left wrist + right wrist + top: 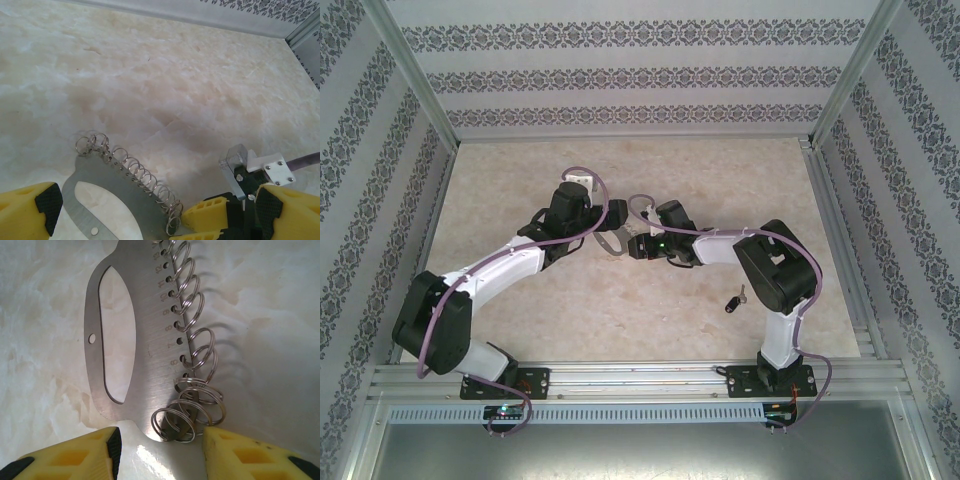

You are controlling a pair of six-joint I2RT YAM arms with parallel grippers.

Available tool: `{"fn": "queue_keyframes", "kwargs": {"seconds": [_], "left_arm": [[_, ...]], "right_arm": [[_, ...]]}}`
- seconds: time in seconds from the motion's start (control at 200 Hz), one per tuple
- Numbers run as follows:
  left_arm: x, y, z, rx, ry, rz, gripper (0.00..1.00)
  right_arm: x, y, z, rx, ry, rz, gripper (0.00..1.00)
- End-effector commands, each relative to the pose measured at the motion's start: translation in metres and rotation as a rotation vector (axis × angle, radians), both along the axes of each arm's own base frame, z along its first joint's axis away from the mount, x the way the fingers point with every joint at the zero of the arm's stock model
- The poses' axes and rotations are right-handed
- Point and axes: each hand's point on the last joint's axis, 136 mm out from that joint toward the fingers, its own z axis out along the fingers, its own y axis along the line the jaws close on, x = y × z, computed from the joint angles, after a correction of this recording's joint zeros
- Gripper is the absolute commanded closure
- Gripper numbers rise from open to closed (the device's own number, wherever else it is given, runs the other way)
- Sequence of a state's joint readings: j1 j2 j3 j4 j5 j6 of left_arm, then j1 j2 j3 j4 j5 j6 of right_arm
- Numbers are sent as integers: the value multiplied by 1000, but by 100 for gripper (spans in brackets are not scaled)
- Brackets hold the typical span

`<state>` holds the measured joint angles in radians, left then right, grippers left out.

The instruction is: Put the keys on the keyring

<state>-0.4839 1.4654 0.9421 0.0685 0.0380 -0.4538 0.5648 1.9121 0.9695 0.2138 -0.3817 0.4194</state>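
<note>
Over marble table (620, 320), right tool (160, 434) sits open at the keyring (150, 340), one end hidden

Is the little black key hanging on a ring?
No, the key lies loose on the table, apart from the metal plate with the rings.

Beige marbled tabletop (620, 315), damask-striped walls (630, 60), aluminium frame (620, 376).

From the top we look down over the arm bases (506, 384) at the whole table (620, 315). On the left wrist we look across toward the far wall (260, 5). Right wrist, we're tight above the keyring (150, 340); both wrists share it.
</note>
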Motion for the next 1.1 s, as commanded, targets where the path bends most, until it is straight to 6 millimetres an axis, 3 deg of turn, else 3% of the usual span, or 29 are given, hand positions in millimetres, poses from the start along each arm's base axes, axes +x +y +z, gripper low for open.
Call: {"fn": "queue_keyframes", "kwargs": {"seconds": [0.0, 0.385, 1.094], "left_arm": [[3, -3, 1, -31, -13, -5, 0], [3, -7, 1, -52, -10, -15, 0], [2, -12, 4, -75, -11, -36, 0]], "right_arm": [[5, 7, 1, 30, 0, 25, 53], [-12, 24, 18, 101, 0, 147, 60], [-7, 22, 6, 59, 17, 108, 69]]}}
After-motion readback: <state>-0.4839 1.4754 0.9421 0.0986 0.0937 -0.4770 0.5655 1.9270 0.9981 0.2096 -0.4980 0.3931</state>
